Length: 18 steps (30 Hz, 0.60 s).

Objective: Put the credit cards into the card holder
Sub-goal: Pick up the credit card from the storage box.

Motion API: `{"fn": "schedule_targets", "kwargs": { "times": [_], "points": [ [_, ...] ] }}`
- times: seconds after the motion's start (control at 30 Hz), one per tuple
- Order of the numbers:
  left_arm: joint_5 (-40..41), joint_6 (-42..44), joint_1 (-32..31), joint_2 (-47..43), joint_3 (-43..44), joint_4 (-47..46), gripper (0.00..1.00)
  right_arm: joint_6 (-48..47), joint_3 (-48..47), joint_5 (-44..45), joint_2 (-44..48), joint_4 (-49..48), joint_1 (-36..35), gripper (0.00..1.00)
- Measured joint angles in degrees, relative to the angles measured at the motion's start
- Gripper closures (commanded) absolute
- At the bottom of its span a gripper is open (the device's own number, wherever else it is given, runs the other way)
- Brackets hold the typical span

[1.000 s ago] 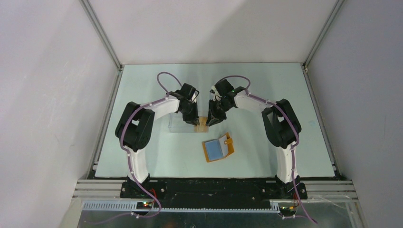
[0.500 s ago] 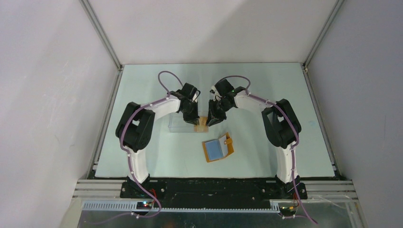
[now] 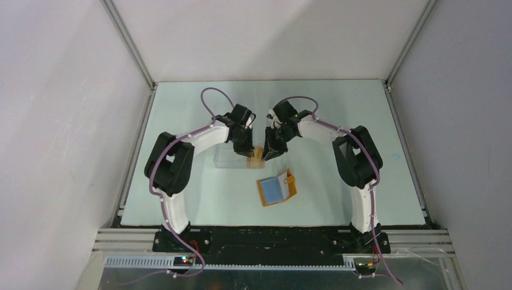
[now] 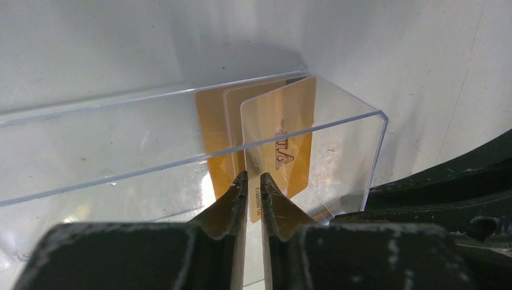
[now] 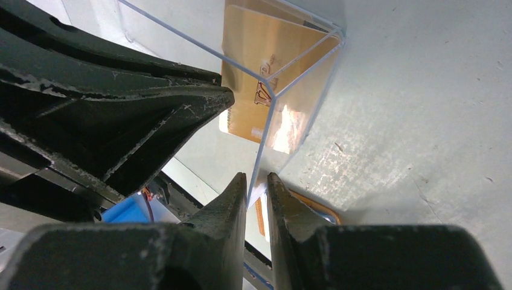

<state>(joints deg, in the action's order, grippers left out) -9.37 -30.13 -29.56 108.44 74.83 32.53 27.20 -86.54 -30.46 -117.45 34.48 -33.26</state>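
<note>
Case (image 4: 90,145) clear glossy plastic; credit cards (image 4: 284,133) glossy gold plastic; left fingers (image 4: 232,205) matt black, scuffed

Even, fairly bright light falls from above; in the top view the table (image 3: 181,199) reads pale and flat, with only soft shadows beneath the arms. The left wrist view is sharp on the credit cards (image 4: 279,142), softer on the left gripper (image 4: 248,178) near the lens. The clear case (image 4: 121,157) shows white glare patches on its floor, and a grey shadow spreads behind it.
</note>
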Motion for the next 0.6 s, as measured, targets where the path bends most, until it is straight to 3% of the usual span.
{"fn": "schedule_targets", "kwargs": {
  "times": [0.23,0.47,0.6],
  "points": [
    [0.3,0.6,-0.6,0.0,0.8,0.7,0.77,0.0,0.0,0.0,0.0,0.0,0.0,0.79],
    [2.5,1.9,-2.5,0.0,4.2,4.0,0.86,0.0,0.0,0.0,0.0,0.0,0.0,0.79],
    [3.6,2.3,-3.2,0.4,5.5,5.2,0.85,0.0,0.0,-0.1,0.0,0.0,0.0,0.79]
  ]
}}
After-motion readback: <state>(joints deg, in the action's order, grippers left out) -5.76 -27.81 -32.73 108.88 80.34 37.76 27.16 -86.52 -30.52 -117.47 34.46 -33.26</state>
